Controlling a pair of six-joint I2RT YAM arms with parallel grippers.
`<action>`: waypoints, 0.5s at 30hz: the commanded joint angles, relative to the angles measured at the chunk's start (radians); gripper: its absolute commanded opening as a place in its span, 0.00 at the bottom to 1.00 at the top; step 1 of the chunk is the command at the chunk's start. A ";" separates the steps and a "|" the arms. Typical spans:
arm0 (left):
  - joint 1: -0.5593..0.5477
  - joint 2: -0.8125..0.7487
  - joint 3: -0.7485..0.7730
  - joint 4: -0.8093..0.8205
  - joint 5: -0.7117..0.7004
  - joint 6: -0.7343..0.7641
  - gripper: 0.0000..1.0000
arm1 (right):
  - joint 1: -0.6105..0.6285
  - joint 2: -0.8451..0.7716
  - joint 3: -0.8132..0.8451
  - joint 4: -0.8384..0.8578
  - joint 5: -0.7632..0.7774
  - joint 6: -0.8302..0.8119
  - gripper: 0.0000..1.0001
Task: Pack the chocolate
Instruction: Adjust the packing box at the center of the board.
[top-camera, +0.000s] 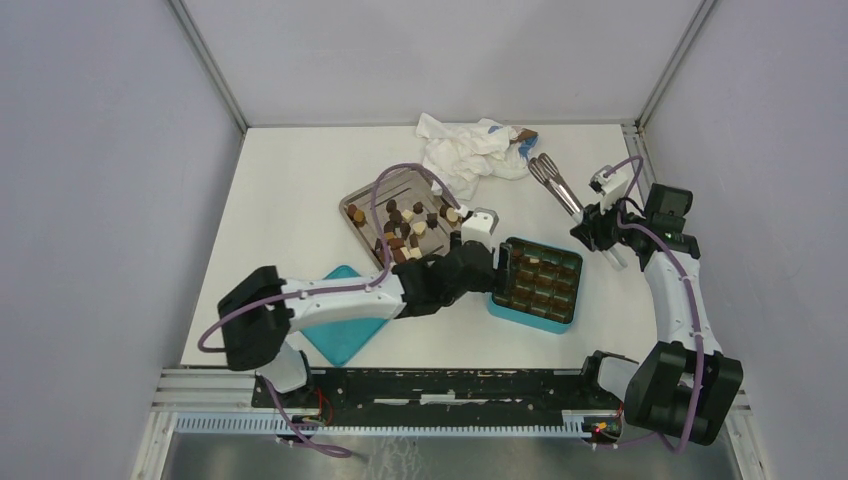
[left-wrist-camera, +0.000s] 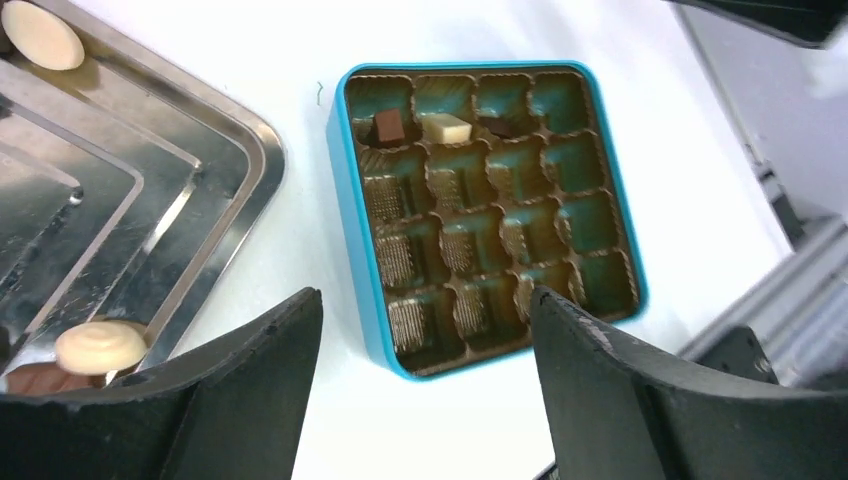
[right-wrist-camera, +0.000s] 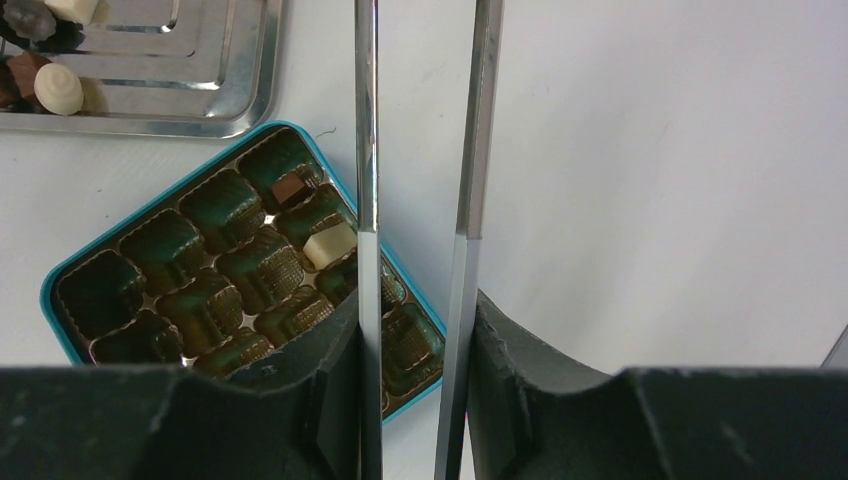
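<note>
A teal box (left-wrist-camera: 342, 200) with a gold-brown cell insert holds three pieces of chocolate in one row: brown (left-wrist-camera: 389, 127), cream (left-wrist-camera: 446, 127) and dark (left-wrist-camera: 497, 127). My left gripper (left-wrist-camera: 425, 310) hangs open over the box's left edge with nothing between its fingers. In the top view it (top-camera: 495, 270) is at the box's left side. Several more pieces of chocolate (top-camera: 405, 225) lie on the steel tray (top-camera: 352, 205). My right gripper (right-wrist-camera: 415, 330) is shut on a pair of metal tongs (right-wrist-camera: 366, 150), held right of the box (top-camera: 537, 285).
A crumpled white cloth (top-camera: 465, 150) with blue marks lies behind the tray. A teal lid (top-camera: 345, 320) lies flat under my left arm. The tongs' tips (top-camera: 545, 165) point toward the cloth. Metal rails border the table's right side and near edge.
</note>
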 joint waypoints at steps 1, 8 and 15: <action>0.032 -0.186 -0.070 -0.031 0.097 0.145 0.84 | 0.027 -0.021 0.007 0.016 -0.014 -0.031 0.40; 0.316 -0.462 -0.100 -0.190 0.349 0.173 0.99 | 0.196 -0.014 0.066 -0.046 0.095 -0.057 0.40; 0.393 -0.610 -0.063 -0.437 0.125 0.453 1.00 | 0.450 0.088 0.217 -0.147 0.314 -0.083 0.40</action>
